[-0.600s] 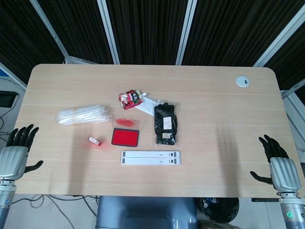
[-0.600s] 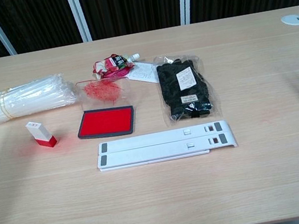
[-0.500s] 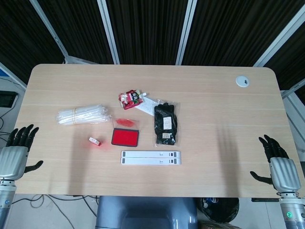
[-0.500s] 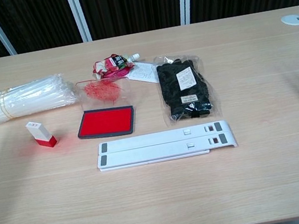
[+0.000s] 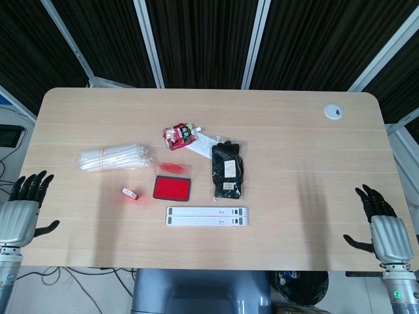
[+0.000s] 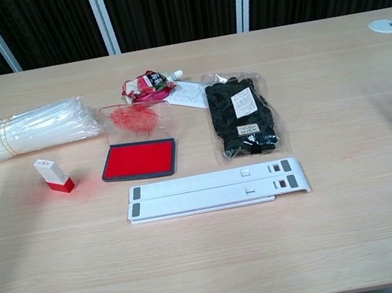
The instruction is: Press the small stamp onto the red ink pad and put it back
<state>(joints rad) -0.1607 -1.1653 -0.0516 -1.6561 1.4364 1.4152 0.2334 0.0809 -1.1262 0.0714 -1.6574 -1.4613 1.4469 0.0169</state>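
Observation:
The small stamp (image 5: pixel 130 193) (image 6: pixel 53 175), white with a red base, stands on the table left of the red ink pad (image 5: pixel 172 188) (image 6: pixel 140 160). The pad's clear lid (image 6: pixel 136 119) is tipped up behind it. My left hand (image 5: pixel 21 210) hangs off the table's left front corner, fingers spread, holding nothing. Off the right front corner my right hand (image 5: pixel 384 229) is likewise spread and empty. Both hands are far from the stamp and show only in the head view.
A bundle of clear straws (image 6: pixel 26 129) lies behind the stamp. A red snack pouch (image 6: pixel 147 85), a bag of black gloves (image 6: pixel 242 117) and a white flat stand (image 6: pixel 217 189) surround the pad. A round grommet (image 5: pixel 333 111) sits at the far right corner.

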